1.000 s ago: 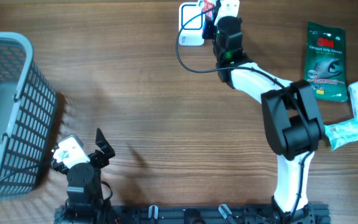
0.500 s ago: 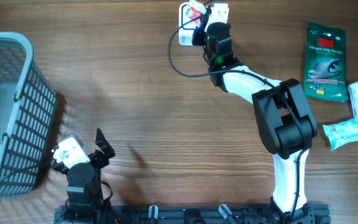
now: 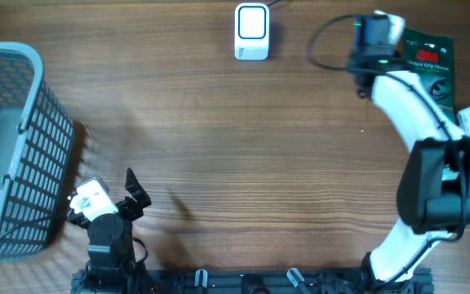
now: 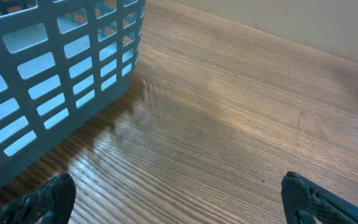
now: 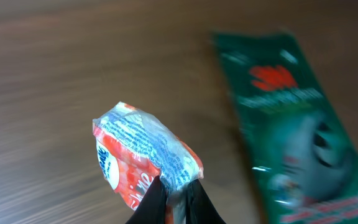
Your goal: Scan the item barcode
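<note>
Right hand [image 5: 176, 198] pinching one edge of a crinkly clear-wrapped packet [image 5: 143, 163], red-orange and white with blue print, above counter [image 5: 73, 62] beside green 3M glove pack [image 5: 291, 130]; left hand [image 4: 179, 199] spread, empty.

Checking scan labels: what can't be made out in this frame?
- Packet: right wrist view, motion blur; print unreadable, no barcode discernible.
- Glove pack: same view, blurred, cut by the bottom and right edges.
- Basket: overhead, cut by left edge; contents unclear.
- Left fingers: left wrist view, only tips show at bottom edge.
</note>
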`<state>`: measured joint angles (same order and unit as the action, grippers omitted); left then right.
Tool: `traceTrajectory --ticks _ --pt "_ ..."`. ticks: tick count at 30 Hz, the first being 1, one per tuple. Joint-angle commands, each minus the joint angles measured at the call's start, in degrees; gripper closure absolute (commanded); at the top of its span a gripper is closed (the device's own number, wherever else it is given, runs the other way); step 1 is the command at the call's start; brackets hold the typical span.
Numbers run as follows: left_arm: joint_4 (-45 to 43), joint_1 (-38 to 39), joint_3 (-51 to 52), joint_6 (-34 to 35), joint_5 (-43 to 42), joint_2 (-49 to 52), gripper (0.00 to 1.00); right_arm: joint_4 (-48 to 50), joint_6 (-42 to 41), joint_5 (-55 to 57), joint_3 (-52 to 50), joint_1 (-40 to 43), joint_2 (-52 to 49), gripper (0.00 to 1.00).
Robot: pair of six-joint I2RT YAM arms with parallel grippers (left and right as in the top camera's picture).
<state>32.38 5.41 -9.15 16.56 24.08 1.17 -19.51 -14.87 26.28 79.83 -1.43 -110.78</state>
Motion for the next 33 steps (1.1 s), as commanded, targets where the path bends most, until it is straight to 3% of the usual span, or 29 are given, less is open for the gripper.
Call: traceTrajectory --ticks 1,5,7,14,15,16,17,21,33 --pt "-0.22 0.22 0.31 -1.16 -0.50 -0.26 0.00 -0.26 -7.52 1.29 -1.49 8.68 -3.82 0.96" --pt "-0.22 0.22 0.31 -1.16 -0.50 -0.26 0.00 0.87 -7.72 -14.23 -1.49 14.40 -6.43 0.96" --pt "-0.22 0.22 0.31 -1.16 -0.50 -0.26 0.00 0.68 -7.80 -16.90 -1.53 15.23 -7.67 0.96" --pt "-0.22 0.22 0.31 -1.16 -0.50 -0.26 0.00 1.92 -8.20 -1.90 -1.53 15.63 -12.46 0.93" --pt "-0.22 0.22 0.31 -1.16 -0.50 -0.26 0.00 1.95 -7.91 -0.55 -1.42 15.67 -12.07 0.68" --pt "-0.22 0.22 0.31 -1.16 -0.50 -0.26 0.00 1.88 -6.82 -0.37 -1.16 15.65 -11.28 0.15" --pt "-0.22 0.22 0.31 -1.16 -0.50 -0.26 0.00 1.77 -5.40 -2.10 -0.90 15.63 -9.94 0.00" --pt "-0.22 0.22 0.31 -1.16 -0.50 -0.26 0.00 -1.25 -4.22 -12.15 -0.17 15.19 -2.82 0.00" --pt "-0.22 0.22 0.31 -1.16 -0.50 -0.26 0.00 -15.45 -6.32 -37.64 -0.17 11.23 37.81 0.00"
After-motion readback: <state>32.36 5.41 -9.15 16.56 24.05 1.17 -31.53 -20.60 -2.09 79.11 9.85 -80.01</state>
